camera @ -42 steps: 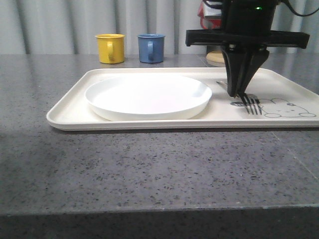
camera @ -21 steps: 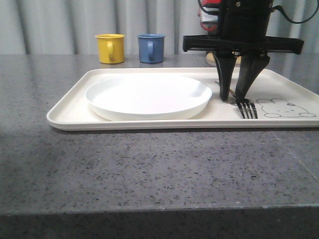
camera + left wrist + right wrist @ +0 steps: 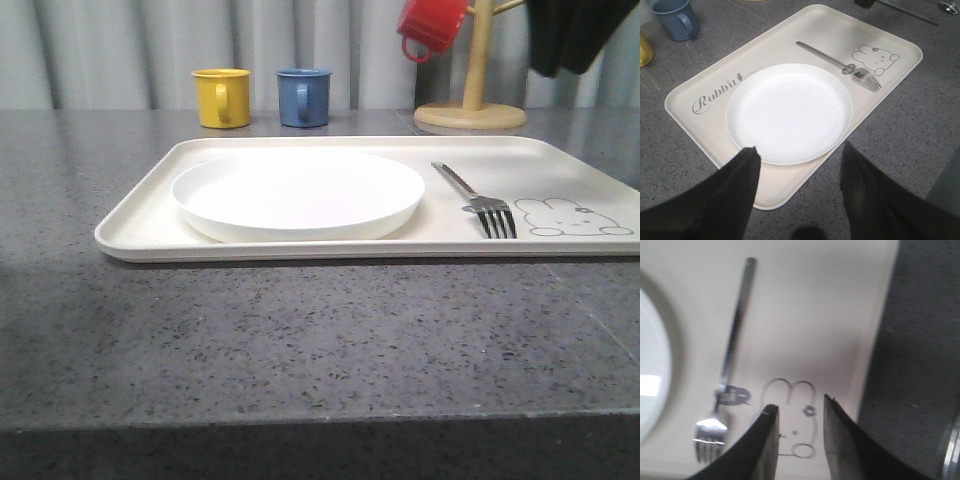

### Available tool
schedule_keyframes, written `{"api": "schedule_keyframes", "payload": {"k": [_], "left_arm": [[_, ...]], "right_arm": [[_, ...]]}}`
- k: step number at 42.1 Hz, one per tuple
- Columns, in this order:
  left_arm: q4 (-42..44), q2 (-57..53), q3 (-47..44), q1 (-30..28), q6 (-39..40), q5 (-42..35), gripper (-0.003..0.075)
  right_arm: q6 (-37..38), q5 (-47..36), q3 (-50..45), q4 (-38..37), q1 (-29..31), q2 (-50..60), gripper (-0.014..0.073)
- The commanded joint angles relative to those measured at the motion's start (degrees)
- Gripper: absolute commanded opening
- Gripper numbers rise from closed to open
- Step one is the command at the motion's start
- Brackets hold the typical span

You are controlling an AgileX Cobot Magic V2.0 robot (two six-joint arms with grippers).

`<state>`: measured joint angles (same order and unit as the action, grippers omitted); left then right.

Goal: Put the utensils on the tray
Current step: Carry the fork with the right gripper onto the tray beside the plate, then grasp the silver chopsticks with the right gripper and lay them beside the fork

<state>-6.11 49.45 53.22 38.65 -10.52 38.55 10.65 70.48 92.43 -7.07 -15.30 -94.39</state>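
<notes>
1. On the grey speckled tabletop (image 3: 320, 340), nearest the camera, the cream tray (image 3: 140, 235) lies flat.
2. On the tray's left half sits the round white plate (image 3: 297, 193).
3. Just to the right of the plate, apart from it, the fork (image 3: 478, 202) lies flat on the tray, tines toward the camera and beside the printed bunny (image 3: 570, 217).
4. The left pincer (image 3: 797, 165) hovers over the tray's edge near the plate, fingers spread, holding nothing.
5. The right pincer (image 3: 799, 412) hangs above the bunny print, fingers apart and empty; the fork lies beside it, untouched.
6. Behind the tray stand a yellow mug (image 3: 221, 97) and a blue mug (image 3: 303, 96).
7. Farther right, a red mug (image 3: 432, 27) hangs on a wooden mug stand (image 3: 472, 100).
</notes>
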Motion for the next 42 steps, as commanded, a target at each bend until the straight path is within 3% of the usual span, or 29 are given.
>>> {"api": "schedule_keyframes", "payload": {"k": [1, 10, 16, 42], "left_arm": [[-0.35, -0.24, 1.59, 0.57, 0.53, -4.32, 0.0368], [-0.35, -0.24, 1.59, 0.57, 0.53, -4.32, 0.0368], [-0.35, -0.24, 1.59, 0.57, 0.53, -4.36, 0.0368], [-0.35, -0.24, 1.59, 0.57, 0.53, -4.36, 0.0368]], "right_arm": [[-3.73, 4.56, -1.88, -1.64, 5.59, 4.99, 0.0258], [-8.38, 2.27, -8.21, 1.38, 19.68, 5.02, 0.0258], [-11.72, -0.41, -10.04, 4.92, 24.93, 3.69, 0.0258], [-13.87, -2.37, -10.04, 5.36, 26.69, -5.11, 0.0252]]}}
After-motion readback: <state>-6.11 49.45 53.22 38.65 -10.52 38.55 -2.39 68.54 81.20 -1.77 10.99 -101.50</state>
